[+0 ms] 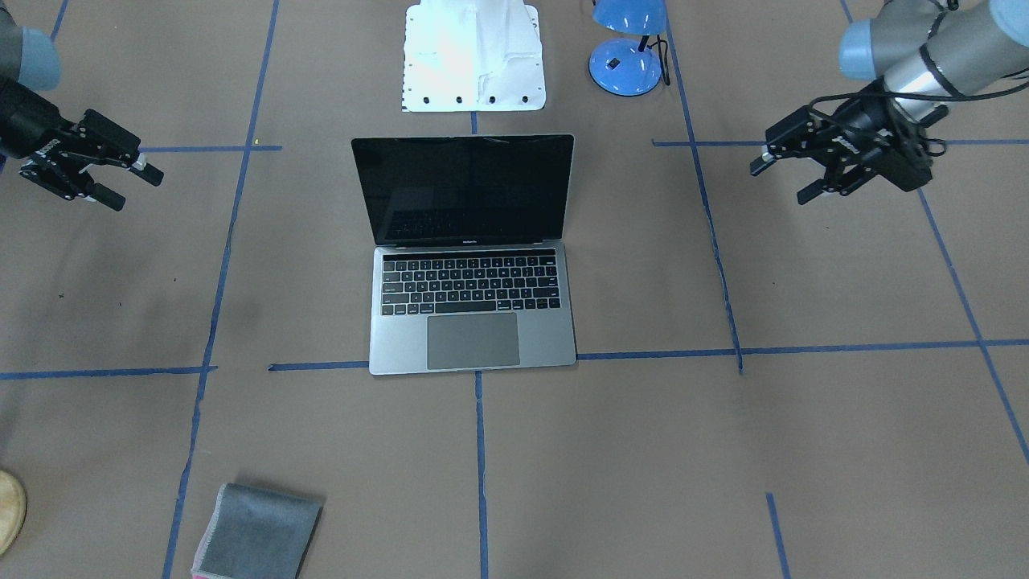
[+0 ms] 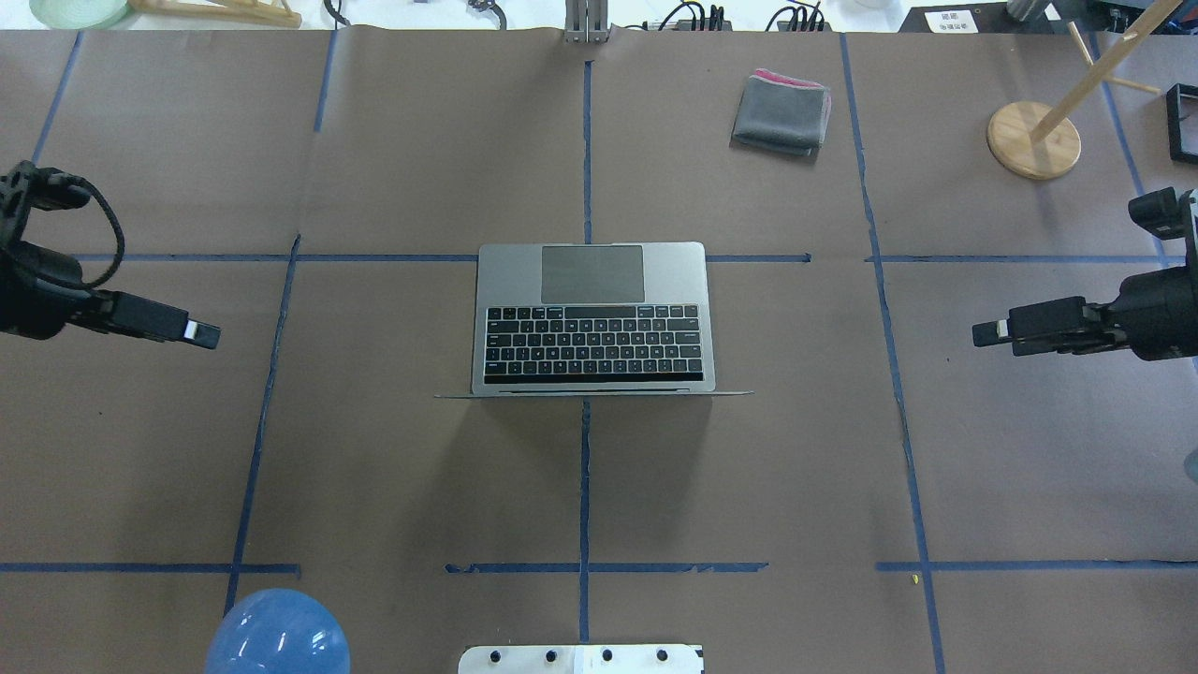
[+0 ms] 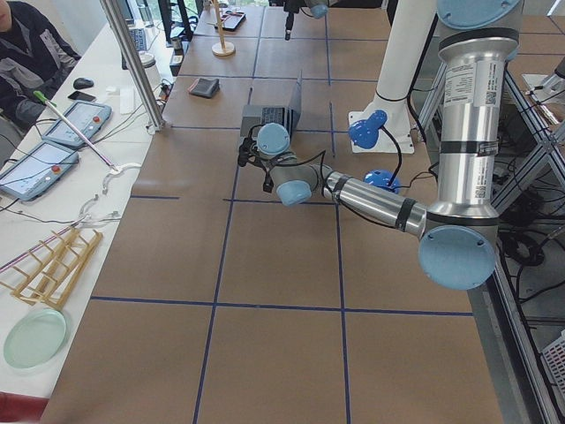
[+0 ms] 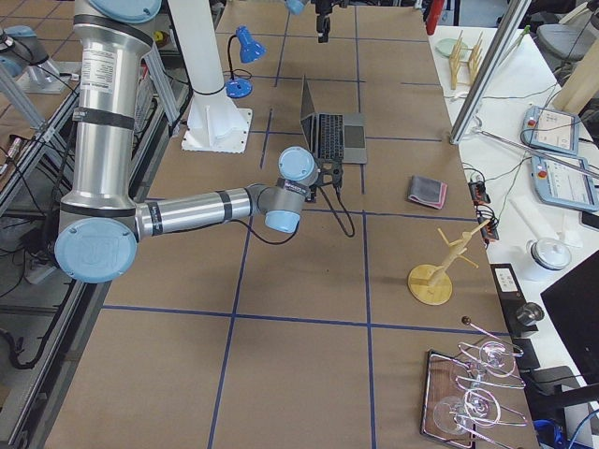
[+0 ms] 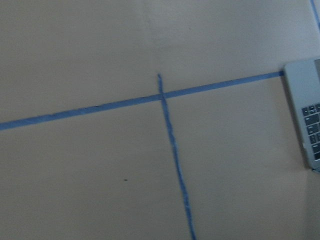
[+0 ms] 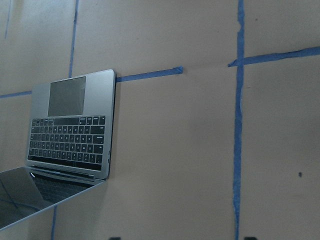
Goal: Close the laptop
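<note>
The laptop stands open in the middle of the table, its dark screen upright and facing away from the robot; it also shows in the overhead view. Its corner shows in the left wrist view, and its deck and screen show in the right wrist view. My left gripper is open and empty, hovering well off the laptop's side; in the overhead view it is far left. My right gripper is open and empty, far off the other side, also in the overhead view.
A folded grey cloth lies beyond the laptop. A blue desk lamp and the white base plate stand near the robot. A wooden stand is at the far right. Blue tape lines cross the brown table.
</note>
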Controlling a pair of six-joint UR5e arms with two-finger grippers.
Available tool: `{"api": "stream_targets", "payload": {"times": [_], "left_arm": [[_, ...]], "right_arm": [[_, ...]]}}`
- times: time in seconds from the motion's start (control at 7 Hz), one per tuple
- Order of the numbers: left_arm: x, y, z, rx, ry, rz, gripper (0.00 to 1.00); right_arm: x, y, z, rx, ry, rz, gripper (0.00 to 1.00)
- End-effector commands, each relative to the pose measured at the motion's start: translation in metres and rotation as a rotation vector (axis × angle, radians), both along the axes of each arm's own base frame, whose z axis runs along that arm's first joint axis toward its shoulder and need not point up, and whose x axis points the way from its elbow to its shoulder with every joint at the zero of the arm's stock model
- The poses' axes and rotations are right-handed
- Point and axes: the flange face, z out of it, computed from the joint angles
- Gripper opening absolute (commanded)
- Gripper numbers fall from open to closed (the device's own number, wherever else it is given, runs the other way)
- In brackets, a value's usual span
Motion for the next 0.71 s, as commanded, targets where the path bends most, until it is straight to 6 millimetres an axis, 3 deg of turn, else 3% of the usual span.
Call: {"api": "stream_targets", "payload": {"times": [0.0, 0.14, 0.29, 0.57], "left_arm": [[0.077, 0.033, -0.040, -0.005, 0.089, -0.012, 0.63], [0.096, 0.040, -0.058, -0.013, 0.118, 0.014, 0.28], [0.111, 0.051, -0.059, -0.015, 0.118, 0.049, 0.04], [0.136, 0.067, -0.076, -0.002, 0.144, 0.100, 0.03]], "right_arm": [[-0.024, 0.023, -0.022, -0.004, -0.075, -0.015, 0.53], [-0.034, 0.040, -0.028, 0.004, -0.079, -0.046, 0.34], [-0.043, 0.059, -0.031, 0.011, -0.081, -0.089, 0.15], [-0.092, 0.099, -0.031, 0.038, -0.079, -0.174, 0.10]]}}
